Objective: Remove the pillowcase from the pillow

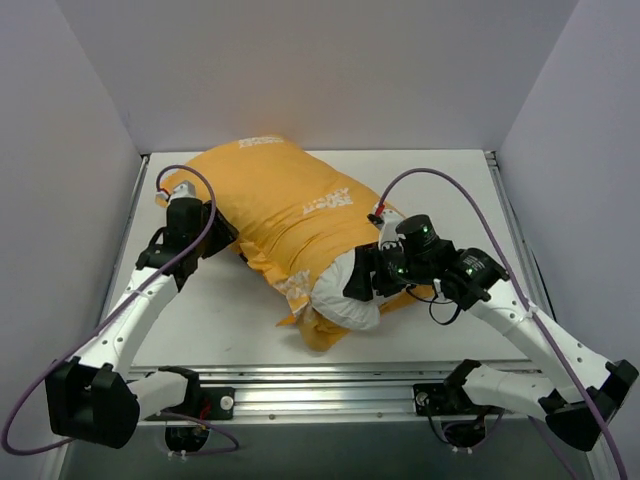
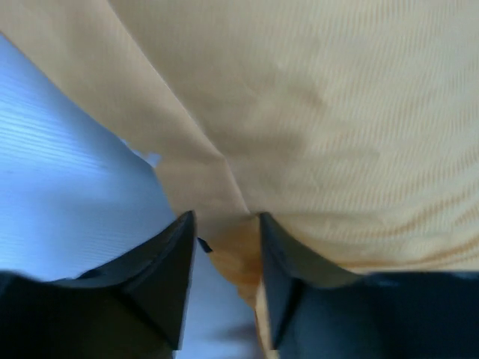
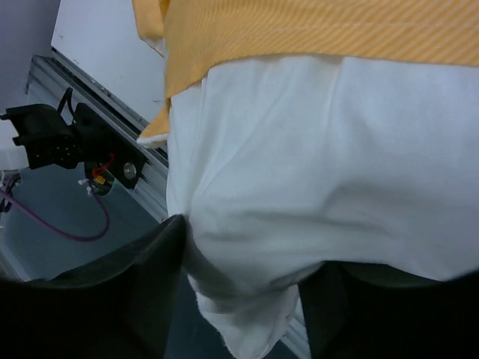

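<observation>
The orange-yellow pillowcase (image 1: 280, 210) lies slantwise across the white table, white lettering up. The white pillow (image 1: 345, 290) bulges out of its near open end. My left gripper (image 1: 215, 235) is at the pillowcase's left edge; in the left wrist view its jaws (image 2: 224, 217) stand apart, a loose fold of the pillowcase (image 2: 299, 112) hanging between them with a gap beside the left finger. My right gripper (image 1: 365, 275) is at the exposed pillow end. In the right wrist view its jaws (image 3: 247, 250) stand wide around a corner of the pillow (image 3: 314, 164), below the pillowcase hem (image 3: 314, 30).
An aluminium rail (image 1: 320, 385) runs along the table's near edge and carries both arm bases. Grey walls enclose the table on the left, back and right. Bare white tabletop (image 1: 450, 190) lies right of the pillowcase. The rail (image 3: 142, 187) also shows in the right wrist view.
</observation>
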Robot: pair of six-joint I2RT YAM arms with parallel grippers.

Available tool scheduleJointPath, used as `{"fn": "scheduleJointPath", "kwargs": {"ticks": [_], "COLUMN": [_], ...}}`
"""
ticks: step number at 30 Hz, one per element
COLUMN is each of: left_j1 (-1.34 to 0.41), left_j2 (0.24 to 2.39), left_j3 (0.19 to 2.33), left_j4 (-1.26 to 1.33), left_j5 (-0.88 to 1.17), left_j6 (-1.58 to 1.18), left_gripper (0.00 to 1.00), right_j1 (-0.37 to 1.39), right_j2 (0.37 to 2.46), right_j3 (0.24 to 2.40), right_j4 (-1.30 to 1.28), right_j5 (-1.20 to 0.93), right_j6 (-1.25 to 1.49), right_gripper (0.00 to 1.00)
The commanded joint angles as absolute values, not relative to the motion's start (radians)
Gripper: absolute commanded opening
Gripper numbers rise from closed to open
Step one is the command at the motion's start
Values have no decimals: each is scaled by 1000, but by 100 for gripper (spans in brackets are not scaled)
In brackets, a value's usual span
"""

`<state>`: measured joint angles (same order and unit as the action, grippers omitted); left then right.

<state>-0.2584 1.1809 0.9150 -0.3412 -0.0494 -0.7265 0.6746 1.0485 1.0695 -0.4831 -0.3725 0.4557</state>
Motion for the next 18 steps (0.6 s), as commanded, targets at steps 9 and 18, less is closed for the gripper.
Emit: {"fn": "scheduleJointPath", "kwargs": {"ticks": [9,18], "left_j1": [-261,-383], "left_j2": [1126,1417], "left_j3": [1077,1140], "left_j4": [-588,-446], "left_j5": [-134,-55], "left_j6": [-617,-545], "left_gripper": [92,93], "right_j1": [511,518], "right_j2": [1140,1336], "right_j3": [1359,1114], "right_j4": [-631,-416], "right_j5": [-33,-337], "right_j6": [385,319], "right_gripper": [80,71]}}
